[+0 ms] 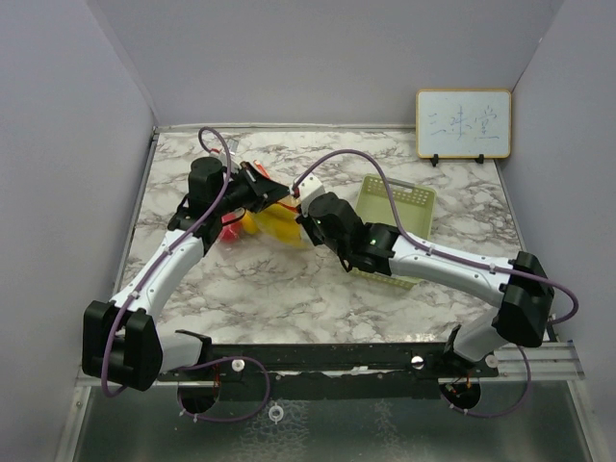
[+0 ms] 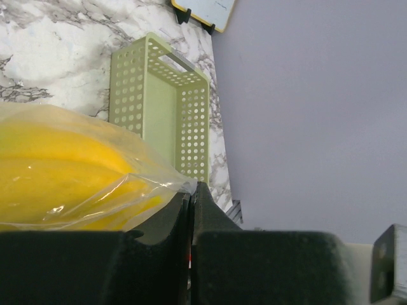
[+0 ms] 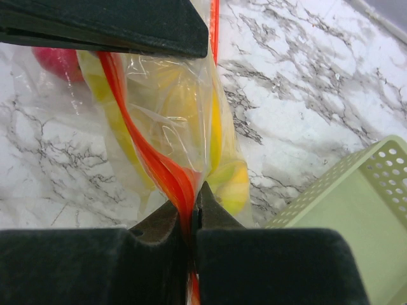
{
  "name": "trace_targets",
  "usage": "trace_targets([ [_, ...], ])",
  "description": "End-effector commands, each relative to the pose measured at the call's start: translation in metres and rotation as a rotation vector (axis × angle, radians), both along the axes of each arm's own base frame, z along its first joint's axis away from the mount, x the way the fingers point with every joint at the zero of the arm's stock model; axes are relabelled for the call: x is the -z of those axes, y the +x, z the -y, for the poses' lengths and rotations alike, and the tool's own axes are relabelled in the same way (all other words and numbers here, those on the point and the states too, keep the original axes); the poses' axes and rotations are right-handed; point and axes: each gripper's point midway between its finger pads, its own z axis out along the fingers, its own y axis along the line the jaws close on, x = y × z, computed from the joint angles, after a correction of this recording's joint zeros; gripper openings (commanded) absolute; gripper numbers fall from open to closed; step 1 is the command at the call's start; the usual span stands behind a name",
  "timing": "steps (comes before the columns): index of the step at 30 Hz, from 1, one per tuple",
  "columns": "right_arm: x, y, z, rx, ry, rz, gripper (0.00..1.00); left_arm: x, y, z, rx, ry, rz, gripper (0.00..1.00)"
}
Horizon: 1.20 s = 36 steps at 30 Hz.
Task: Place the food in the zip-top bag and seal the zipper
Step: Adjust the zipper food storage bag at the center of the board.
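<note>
left hand (image 2: 192, 190) above marble table (image 2: 51, 51), lilac walls (image 2: 305, 114)

The bag (image 1: 256, 229), bananas (image 1: 276, 223) in it, was held up over the desk (image 1: 289, 289), left of the tray (image 1: 404, 207). The left hand (image 2: 192, 194) was at its rear, the right hand (image 3: 193, 194) between bag and tray. A board (image 1: 463, 123) stood behind.
</note>
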Motion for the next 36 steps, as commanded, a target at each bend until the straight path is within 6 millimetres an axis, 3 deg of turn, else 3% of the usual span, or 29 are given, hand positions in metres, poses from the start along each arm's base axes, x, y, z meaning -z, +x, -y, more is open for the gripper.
trace_targets([
  [1,-0.053,-0.02,-0.003,-0.155,0.081,0.059,0.02,-0.046,-0.004,0.005,0.111,0.041,0.237,0.2],
  [2,-0.055,-0.025,-0.001,-0.182,0.074,0.053,0.02,-0.051,-0.004,0.004,0.143,0.073,0.285,0.34],
  [5,-0.061,-0.041,0.009,-0.242,0.041,0.026,0.02,-0.064,-0.006,-0.006,0.23,0.146,0.441,0.95],
  [6,-0.063,-0.046,0.013,-0.255,0.033,0.014,0.02,-0.069,-0.007,-0.011,0.248,0.156,0.485,0.99],
  [9,-0.074,-0.059,0.025,-0.28,0.037,-0.006,0.02,-0.083,-0.007,-0.03,0.29,0.17,0.625,0.99],
  [12,-0.096,-0.07,0.036,-0.287,0.085,0.001,0.02,-0.093,-0.022,-0.038,0.383,0.119,0.755,0.99],
  [17,-0.119,-0.081,0.054,-0.275,0.122,0.002,0.02,-0.111,-0.07,-0.034,0.532,0.046,0.997,0.99],
  [22,-0.116,-0.08,0.063,-0.229,0.095,-0.029,0.02,-0.144,-0.109,-0.034,0.534,-0.038,1.203,0.99],
  [30,-0.134,-0.069,0.063,-0.188,0.073,-0.022,0.02,-0.141,-0.132,-0.034,0.53,-0.002,1.269,0.99],
  [36,-0.159,-0.057,0.052,-0.164,0.09,-0.038,0.02,-0.131,-0.132,-0.034,0.524,0.025,1.251,0.99],
])
